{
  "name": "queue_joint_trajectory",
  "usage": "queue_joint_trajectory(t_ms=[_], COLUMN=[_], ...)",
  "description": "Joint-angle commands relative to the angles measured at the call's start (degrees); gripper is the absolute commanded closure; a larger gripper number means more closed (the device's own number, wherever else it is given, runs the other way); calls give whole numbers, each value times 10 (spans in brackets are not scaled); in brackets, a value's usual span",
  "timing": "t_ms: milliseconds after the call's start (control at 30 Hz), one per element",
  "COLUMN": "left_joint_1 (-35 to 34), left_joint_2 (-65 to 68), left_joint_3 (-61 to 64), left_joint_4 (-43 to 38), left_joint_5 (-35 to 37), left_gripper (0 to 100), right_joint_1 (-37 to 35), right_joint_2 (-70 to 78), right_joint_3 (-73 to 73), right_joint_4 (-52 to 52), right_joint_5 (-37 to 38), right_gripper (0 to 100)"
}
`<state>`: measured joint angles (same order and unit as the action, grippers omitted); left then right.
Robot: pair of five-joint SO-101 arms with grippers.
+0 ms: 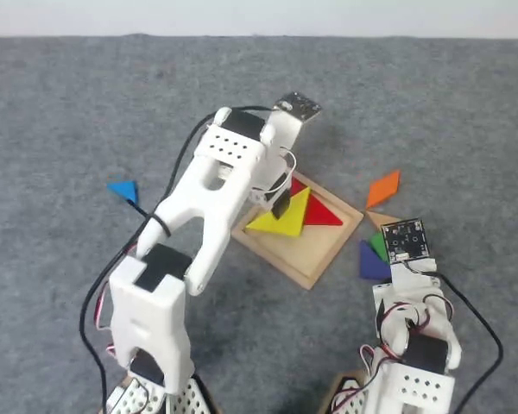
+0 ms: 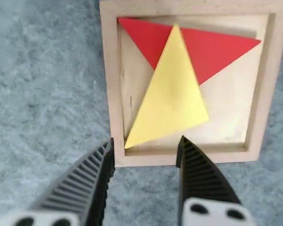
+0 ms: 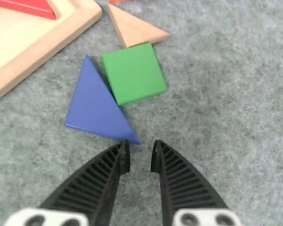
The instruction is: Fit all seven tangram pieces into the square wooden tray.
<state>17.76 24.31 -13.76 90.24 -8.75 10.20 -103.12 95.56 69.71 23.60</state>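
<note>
Left arm (image 1: 209, 205) extended, left tool (image 2: 145, 145) partly open, right arm (image 1: 412, 341) tucked, right tool (image 3: 140, 149) narrowly parted

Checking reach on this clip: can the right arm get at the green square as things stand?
Probably yes. The right gripper hovers just short of the blue triangle, with the green square uncovered right behind. The triangle touches one edge and may crowd a finger.

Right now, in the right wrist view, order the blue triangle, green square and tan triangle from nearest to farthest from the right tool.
1. blue triangle, its corner just ahead of the right tool.
2. green square, touching the blue triangle's far side.
3. tan triangle, beyond the green square, beside the tray.
</note>
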Motion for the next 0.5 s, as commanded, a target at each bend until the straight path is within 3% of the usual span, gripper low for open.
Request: queue_joint_trajectory(t_ms=[0, 300, 467], left_joint_1=[4, 88, 96], left_joint_2=[-39, 29, 83], left_joint_3=[-23, -22, -28], left_joint_4=[-28, -94, -126], left_joint_5=[15, 58, 62], left_gripper=[787, 787, 787], right_joint_1=[-4, -4, -4], right_joint_2=[-8, -8, -8], right_joint_3=[9, 9, 9], right_joint_4=[1, 1, 1], right_joint_5=[7, 7, 7], right_gripper=[908, 908, 908])
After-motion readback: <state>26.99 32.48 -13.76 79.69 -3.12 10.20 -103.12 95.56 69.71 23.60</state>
